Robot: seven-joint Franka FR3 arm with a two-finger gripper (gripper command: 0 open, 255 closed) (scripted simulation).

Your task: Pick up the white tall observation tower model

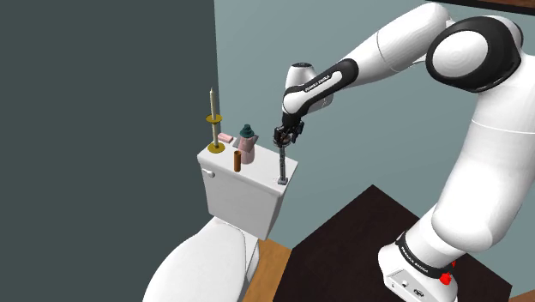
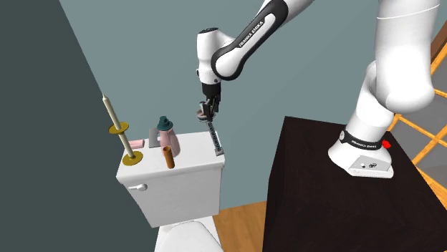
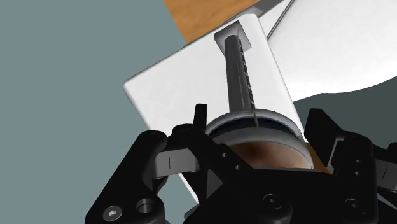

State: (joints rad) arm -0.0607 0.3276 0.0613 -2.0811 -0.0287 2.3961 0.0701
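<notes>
The tower model [image 1: 284, 165] is a thin grey shaft with a small square base, standing upright on the white toilet tank lid [image 1: 257, 176] near the lid's edge at the shoulder view's right. It has a round disc top [image 3: 254, 124]. My gripper [image 1: 282, 137] comes down from above, shut on that disc, with a finger [image 3: 198, 124] against each side. In the second exterior view the gripper [image 2: 206, 113] sits on the tower's [image 2: 214, 139] top, and the base rests on the tank lid [image 2: 186, 168]. In the wrist view the shaft [image 3: 238, 70] runs from the gripper [image 3: 257, 124] down to the lid.
Also on the lid are a candle on a gold holder [image 1: 213, 116], a pink block [image 1: 225, 137], a brown cylinder [image 1: 237, 160] and a pink bottle with a teal cap [image 1: 248, 144]. The toilet seat [image 1: 206, 266] lies below. My dark stand [image 1: 360, 249] is close beside the tank.
</notes>
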